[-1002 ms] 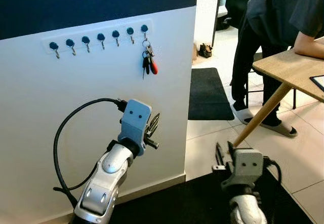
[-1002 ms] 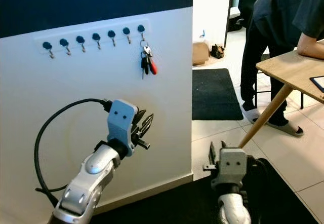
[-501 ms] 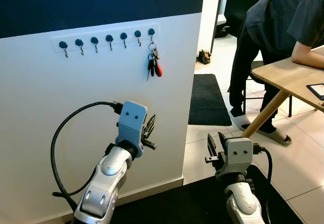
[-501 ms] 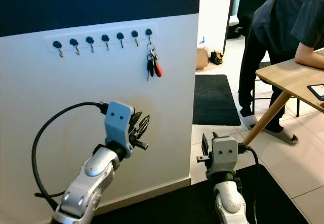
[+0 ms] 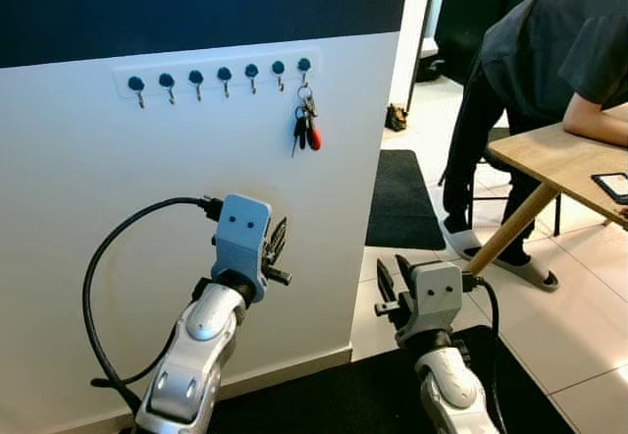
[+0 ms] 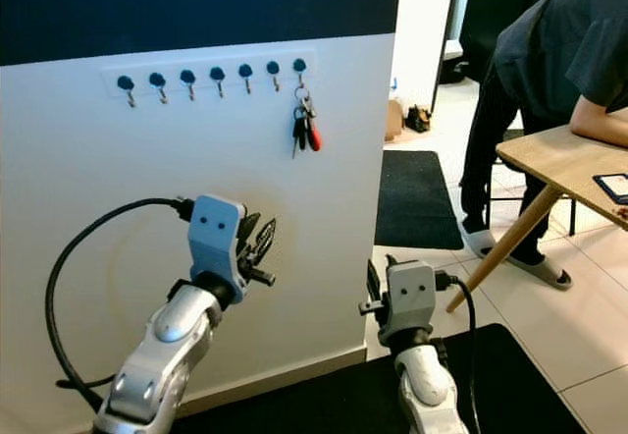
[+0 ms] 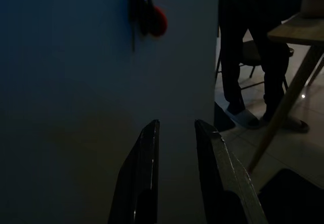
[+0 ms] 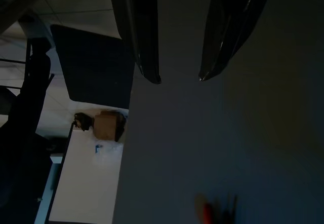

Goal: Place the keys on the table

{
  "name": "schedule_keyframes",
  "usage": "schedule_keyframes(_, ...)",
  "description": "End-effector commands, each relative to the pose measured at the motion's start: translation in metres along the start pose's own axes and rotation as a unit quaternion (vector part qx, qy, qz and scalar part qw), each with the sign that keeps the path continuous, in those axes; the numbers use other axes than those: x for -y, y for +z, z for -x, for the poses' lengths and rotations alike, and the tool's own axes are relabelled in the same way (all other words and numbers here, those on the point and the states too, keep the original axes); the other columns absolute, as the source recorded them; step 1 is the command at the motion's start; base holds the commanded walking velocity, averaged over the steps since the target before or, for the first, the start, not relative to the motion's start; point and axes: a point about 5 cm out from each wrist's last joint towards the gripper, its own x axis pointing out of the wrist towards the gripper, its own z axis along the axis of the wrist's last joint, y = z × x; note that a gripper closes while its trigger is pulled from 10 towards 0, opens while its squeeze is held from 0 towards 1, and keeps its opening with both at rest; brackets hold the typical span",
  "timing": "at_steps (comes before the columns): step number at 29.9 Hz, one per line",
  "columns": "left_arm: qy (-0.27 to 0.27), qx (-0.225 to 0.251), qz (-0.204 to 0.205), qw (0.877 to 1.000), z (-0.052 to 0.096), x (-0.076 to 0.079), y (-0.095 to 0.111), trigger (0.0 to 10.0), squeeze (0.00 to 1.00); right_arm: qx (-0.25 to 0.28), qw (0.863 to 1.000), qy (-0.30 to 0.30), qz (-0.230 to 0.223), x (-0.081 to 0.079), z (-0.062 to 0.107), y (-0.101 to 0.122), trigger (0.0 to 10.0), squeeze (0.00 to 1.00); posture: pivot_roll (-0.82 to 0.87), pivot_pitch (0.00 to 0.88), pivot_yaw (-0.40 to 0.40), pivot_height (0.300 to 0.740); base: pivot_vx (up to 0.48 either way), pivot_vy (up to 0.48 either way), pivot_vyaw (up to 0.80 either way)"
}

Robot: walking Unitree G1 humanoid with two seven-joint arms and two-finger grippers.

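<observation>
A bunch of keys (image 5: 307, 130) with a red fob hangs from the rightmost hook of a white hook rack (image 5: 221, 73) on the white wall. My left gripper (image 5: 277, 233) is raised in front of the wall, below and left of the keys, open and holding nothing. In the left wrist view its fingers (image 7: 147, 153) point at the wall, with the keys (image 7: 147, 13) above them. My right gripper (image 5: 390, 275) is lower, near the wall's corner, open and holding nothing. The wooden table (image 5: 559, 154) stands at the right.
A person (image 5: 530, 71) leans on the table with an arm on its top, next to a phone (image 5: 613, 185). A dark mat (image 5: 402, 198) lies on the tiled floor beyond the wall's corner. A black rug (image 5: 324, 395) is under my arms.
The camera has shifted, so the wall and keys sit further right in the picture. My right gripper has risen and moved left, closer to the wall's corner. The keys still hang on the hook.
</observation>
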Motion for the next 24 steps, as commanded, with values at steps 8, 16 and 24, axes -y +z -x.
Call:
schedule_keyframes(8, -0.005, -0.01, 0.005, 1.0, 0.0026, 0.0071, -0.0035, 10.0, 0.0, -0.029, 0.999, 0.015, -0.006, -0.0077, 0.0059, -0.0138, 10.0, 0.0, 0.1, 0.09, 0.058, 0.74, 0.0, 0.0, 0.0)
schedule_keyframes(16, 0.007, -0.016, -0.004, 1.0, -0.0005, 0.0023, -0.0064, 10.0, 0.0, -0.027, 1.0, 0.013, -0.008, -0.0082, 0.0039, -0.0125, 10.0, 0.0, 0.09, 0.078, 0.057, 0.74, 0.0, -0.24, 0.0)
schedule_keyframes(24, 0.018, -0.026, -0.006, 0.999, -0.0009, -0.001, -0.0097, 10.0, 0.0, -0.027, 0.999, 0.015, -0.009, -0.0083, 0.0028, -0.0123, 10.0, 0.0, 0.1, 0.085, 0.053, 0.74, 0.0, -0.458, 0.0)
